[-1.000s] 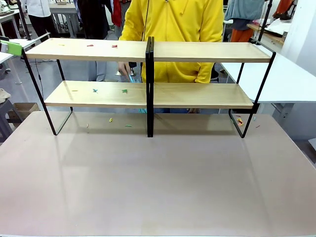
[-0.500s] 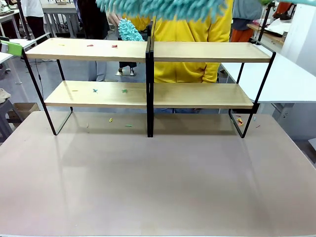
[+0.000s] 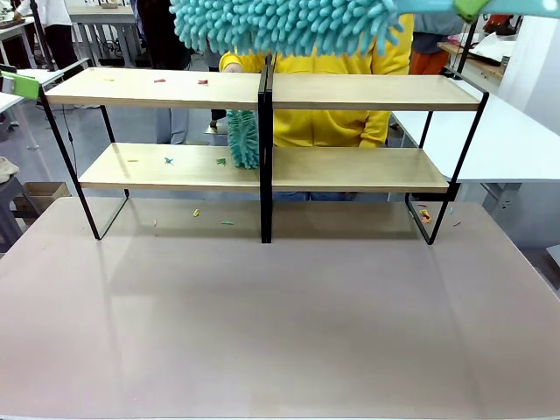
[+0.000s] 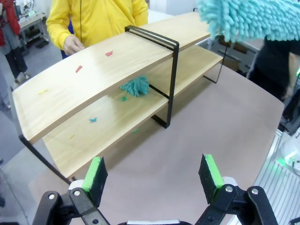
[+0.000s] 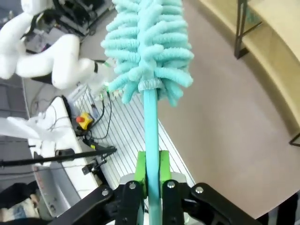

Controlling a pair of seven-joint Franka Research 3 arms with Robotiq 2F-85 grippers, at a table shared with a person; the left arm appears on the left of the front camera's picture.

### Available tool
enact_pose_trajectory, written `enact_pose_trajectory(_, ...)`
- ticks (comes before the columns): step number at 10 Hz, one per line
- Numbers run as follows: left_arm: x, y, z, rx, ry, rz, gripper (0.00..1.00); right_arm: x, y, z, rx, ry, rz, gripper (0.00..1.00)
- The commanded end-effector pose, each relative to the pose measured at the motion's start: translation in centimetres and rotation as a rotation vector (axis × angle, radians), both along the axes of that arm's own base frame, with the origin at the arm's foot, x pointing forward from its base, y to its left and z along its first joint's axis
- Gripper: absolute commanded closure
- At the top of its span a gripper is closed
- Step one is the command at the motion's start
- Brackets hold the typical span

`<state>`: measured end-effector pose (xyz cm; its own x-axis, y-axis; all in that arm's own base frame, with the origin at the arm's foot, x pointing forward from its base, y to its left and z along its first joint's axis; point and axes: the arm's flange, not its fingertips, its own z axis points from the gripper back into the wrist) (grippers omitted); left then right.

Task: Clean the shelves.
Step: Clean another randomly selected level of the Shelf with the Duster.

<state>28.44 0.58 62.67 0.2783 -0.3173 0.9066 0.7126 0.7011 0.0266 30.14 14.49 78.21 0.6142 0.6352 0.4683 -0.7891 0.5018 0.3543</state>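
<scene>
The shelves (image 3: 367, 92) stand across the far half of the table, two light-wood boards on a black frame with a centre post (image 3: 265, 157). In the right wrist view my right gripper (image 5: 151, 171) is shut on the handle of a teal fluffy duster (image 5: 150, 42). Its head (image 3: 289, 24) hangs high above the top board in the front view. A person in yellow behind the rack holds a smaller teal duster (image 3: 242, 138) on the lower board, left of the post. My left gripper (image 4: 153, 173) is open above the table, facing the shelves (image 4: 93, 75).
Small coloured scraps lie on the top board (image 3: 202, 82), on the lower board (image 3: 168, 161) and on the table under the rack (image 3: 227, 222). A white table (image 3: 507, 140) adjoins at the right. The person's hand (image 4: 72, 44) rests at the top board's far edge.
The person's small duster went up above the top board, then down onto the lower board. My large duster came into view at the top and sank a little lower.
</scene>
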Motion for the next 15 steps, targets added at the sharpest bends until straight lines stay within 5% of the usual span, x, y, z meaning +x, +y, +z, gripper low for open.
enact_pose_trajectory(1,0.1,-0.1,0.0,-0.001,-0.004,0.002,0.00,3.8,3.1,0.7,-0.009,-0.008,-0.154,0.87)
enact_pose_trajectory(4,0.1,-0.1,0.0,-0.001,-0.004,0.002,0.00,8.9,4.7,1.7,-0.098,0.045,-0.186,0.87)
enact_pose_trajectory(9,0.1,-0.1,0.0,-0.001,-0.004,0.002,0.00,13.6,12.3,-0.7,-0.178,0.077,-0.440,0.87)
enact_pose_trajectory(13,0.1,-0.1,0.0,-0.001,-0.004,0.002,0.00,13.6,13.4,-2.4,-0.201,0.090,-0.453,0.87)
enact_pose_trajectory(15,0.1,-0.1,0.0,-0.001,-0.004,0.002,0.00,12.2,14.1,-2.1,-0.127,0.078,-0.691,0.87)
